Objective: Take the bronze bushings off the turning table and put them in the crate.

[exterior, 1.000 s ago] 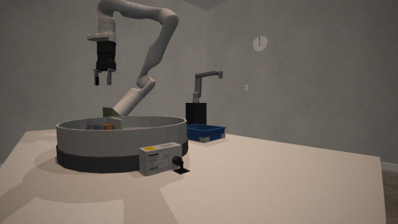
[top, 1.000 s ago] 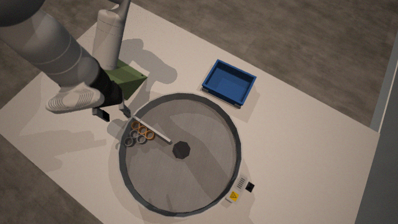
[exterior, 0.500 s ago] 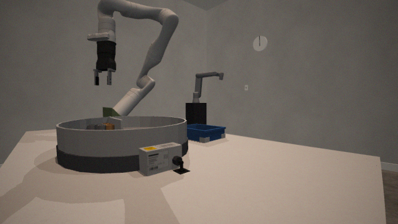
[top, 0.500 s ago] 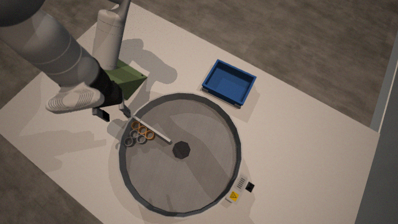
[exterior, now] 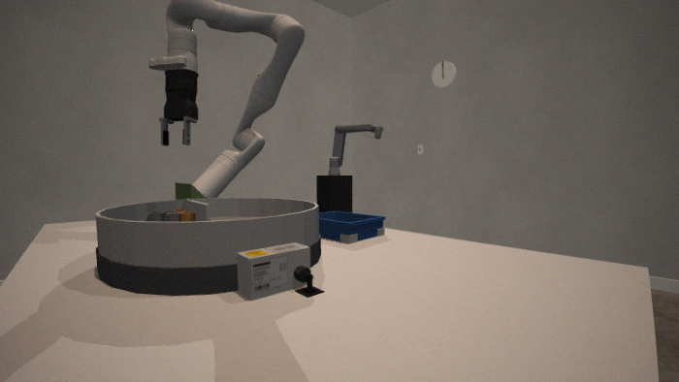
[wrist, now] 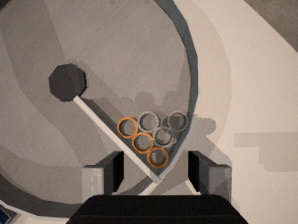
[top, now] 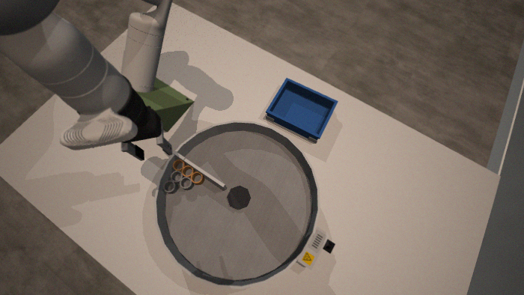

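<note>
Currently — gripper (top: pixel 154 150) (exterior: pixel 175 143) (wrist: pixel 155 164) open, above TT rim (top: pixel 314 195) (exterior: pixel 209 242) (wrist: pixel 194 65).

In the exterior view, the lower parts of the bushings (exterior: pixel 171 216) were hidden by the turning table's near wall (exterior: pixel 204 242); in the wrist view, the blue crate (wrist: pixel 6 214) was cut off at lower left.

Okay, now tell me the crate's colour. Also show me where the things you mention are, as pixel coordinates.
The crate (top: pixel 302 134) (exterior: pixel 350 229) is blue, seen best in the top view.
</note>
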Controlling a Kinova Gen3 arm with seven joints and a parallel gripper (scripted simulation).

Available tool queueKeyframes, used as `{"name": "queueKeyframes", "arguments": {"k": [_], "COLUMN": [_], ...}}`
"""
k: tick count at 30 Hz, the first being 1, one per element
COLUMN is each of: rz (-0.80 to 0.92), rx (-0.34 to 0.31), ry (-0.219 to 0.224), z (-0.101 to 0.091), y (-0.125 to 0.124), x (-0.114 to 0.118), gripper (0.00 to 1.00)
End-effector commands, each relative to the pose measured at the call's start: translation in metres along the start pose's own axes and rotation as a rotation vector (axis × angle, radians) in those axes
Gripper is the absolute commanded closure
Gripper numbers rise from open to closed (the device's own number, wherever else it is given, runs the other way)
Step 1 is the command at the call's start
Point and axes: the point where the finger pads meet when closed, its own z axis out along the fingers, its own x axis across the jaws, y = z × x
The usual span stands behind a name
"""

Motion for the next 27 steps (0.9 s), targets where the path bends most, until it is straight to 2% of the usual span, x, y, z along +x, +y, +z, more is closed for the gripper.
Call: {"name": "queueKeyframes", "arguments": {"k": [1,15,20,27], "rz": [0.0,0.0,0.003,0.003], "rx": [0.002,0.002,0.001,0.001], "ry": [0.0,0.0,0.0,0.0], "z": [-0.001,-0.001,0.034,0.034], "y": [0.0,0.0,0.017,0.017], "x": [0.0,0.0,-0.004,-0.004], "gripper": [0.0,0.0,0.0,0.0]}}
